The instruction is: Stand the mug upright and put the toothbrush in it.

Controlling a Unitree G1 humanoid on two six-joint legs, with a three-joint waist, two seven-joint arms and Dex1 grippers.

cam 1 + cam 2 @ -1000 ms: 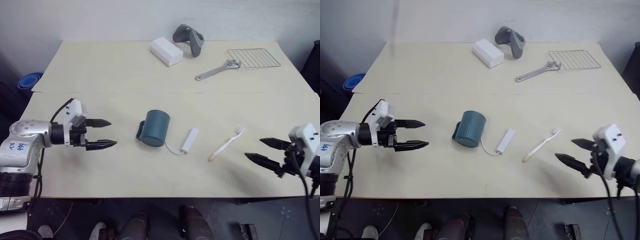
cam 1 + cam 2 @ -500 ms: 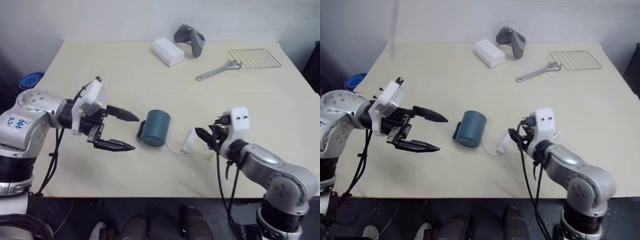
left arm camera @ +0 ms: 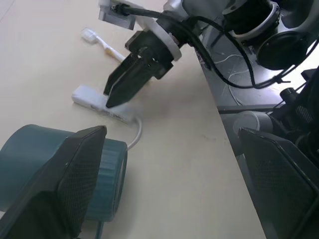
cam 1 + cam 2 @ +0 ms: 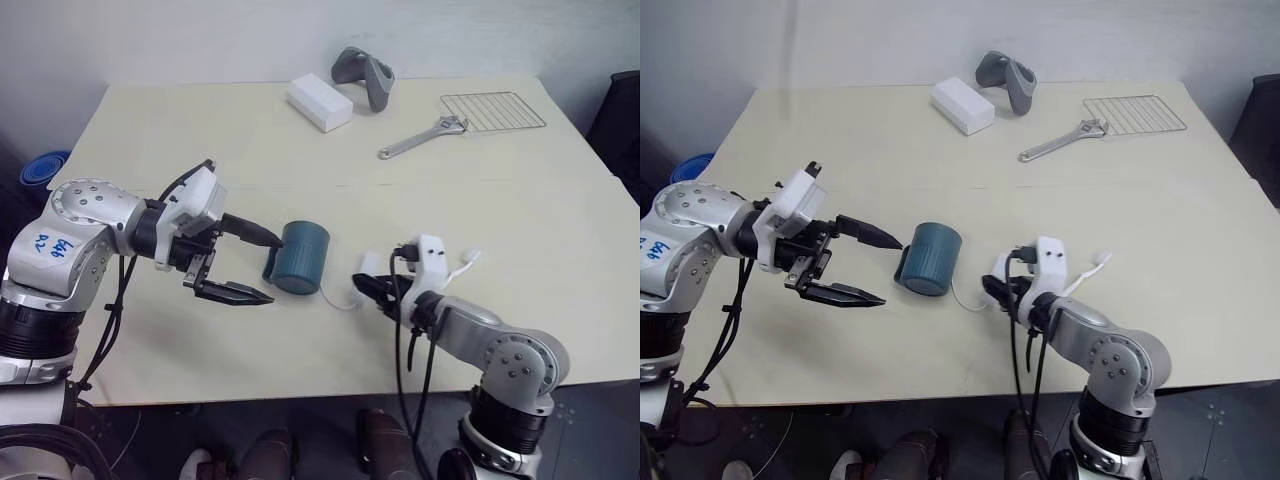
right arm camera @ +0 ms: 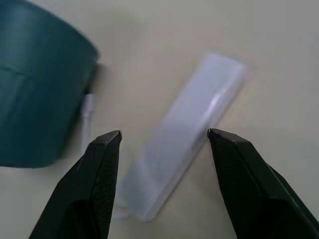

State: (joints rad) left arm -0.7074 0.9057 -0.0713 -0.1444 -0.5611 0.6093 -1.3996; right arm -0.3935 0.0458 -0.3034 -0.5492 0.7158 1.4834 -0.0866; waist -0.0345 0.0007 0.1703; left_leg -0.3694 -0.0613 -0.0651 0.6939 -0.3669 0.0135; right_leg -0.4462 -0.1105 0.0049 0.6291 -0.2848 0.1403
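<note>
So the mug [image 4: 300, 258] is on its side in the middle of the counter [image 4: 180, 130], opening facing away from the left arm, nothing stood up yet. The toothbrush [image 4: 461, 267] lies flat on the counter off to the mug's right, mostly hidden behind the right arm, not in anything. Basically zero of the task is done: mug needs righting, then the brush goes in.

Left hand [image 4: 245, 262] is wide open and empty, fingers up in the air off to the handle side of the mug, not closed on it. Right hand [image 5: 164, 144] is partly open, holding nothing, hovering right over the little white gadget [image 5: 187, 132] with the cord, not the toothbrush.
</note>
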